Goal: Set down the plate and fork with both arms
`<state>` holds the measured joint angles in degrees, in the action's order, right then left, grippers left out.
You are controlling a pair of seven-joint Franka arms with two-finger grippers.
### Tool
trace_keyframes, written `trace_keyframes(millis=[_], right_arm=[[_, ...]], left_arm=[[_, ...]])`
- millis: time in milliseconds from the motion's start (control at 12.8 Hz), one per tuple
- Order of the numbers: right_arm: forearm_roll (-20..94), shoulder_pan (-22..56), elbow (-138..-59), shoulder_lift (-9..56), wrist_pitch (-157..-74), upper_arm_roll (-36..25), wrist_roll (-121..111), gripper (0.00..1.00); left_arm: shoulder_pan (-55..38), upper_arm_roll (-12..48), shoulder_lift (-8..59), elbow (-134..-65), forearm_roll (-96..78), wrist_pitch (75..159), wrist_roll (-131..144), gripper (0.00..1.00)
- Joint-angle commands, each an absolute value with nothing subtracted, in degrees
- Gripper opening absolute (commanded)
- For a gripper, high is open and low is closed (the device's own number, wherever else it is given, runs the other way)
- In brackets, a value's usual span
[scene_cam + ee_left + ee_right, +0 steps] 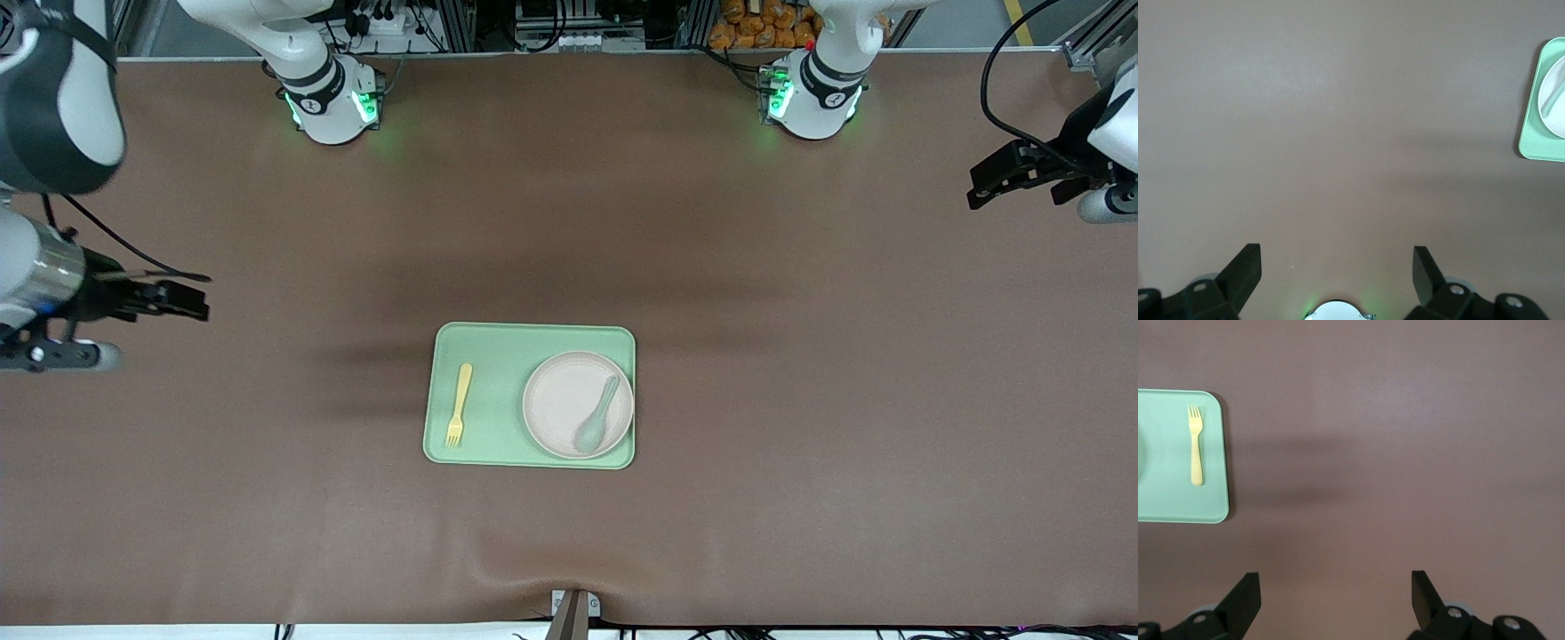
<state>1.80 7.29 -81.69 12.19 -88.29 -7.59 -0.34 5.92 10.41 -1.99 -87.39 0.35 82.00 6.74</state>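
— While the brown table (800,400) fills nearly the whole front view, what is seen on it?

— A rectangular light-green tray (498,342) is set near the middle, somewhat nearer the front camera. On it the plate (562,396) is laid — round, shallow, pale beige-pink and matte — toward the left arm's end of the tray. A pale-green spoon (596,418) is rested in the plate, its bowl nearer the front camera.

— And the fork (459,404)?

— It is laid flat on the tray toward the right arm's end, well apart from the plate: small, pale yellow, short tines pointed toward the front camera.

— How are the grippers held?

— The left gripper (1337,273) is held over bare table well apart from the tray, at the left arm's end; its fingers are spread wide, nothing between them. The right gripper (1335,597) is held likewise over bare table at the right arm's end, fingers parted and empty.

— The surface and the room?

— The table covering is plain, matte brown, with soft shadows. Along the table edge farthest from the camera, the two bases are lit green, and cables and frames are seen there.
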Motion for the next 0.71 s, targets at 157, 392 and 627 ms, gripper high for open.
trace_keyframes(millis=[157, 392, 627], right_arm=[[0.0, 5.1, -85.34, 3.61, -84.65, -6.59, -1.58, 1.0], [0.0, 3.61, -85.25, 1.24, -81.75, -6.59, -1.41, 1.0], [0.17, 3.52, -85.43, -1.4, -79.9, -6.59, -0.62, 1.0]], left_arm=[[6.15, 11.33, -5.1, -89.65, 1.76, 81.74, 5.98, 1.0], [6.24, 11.87, -5.19, -89.65, 1.67, 81.74, 6.42, 1.0], [6.33, 11.87, -4.92, -89.21, 1.67, 81.74, 6.59, 1.0]])
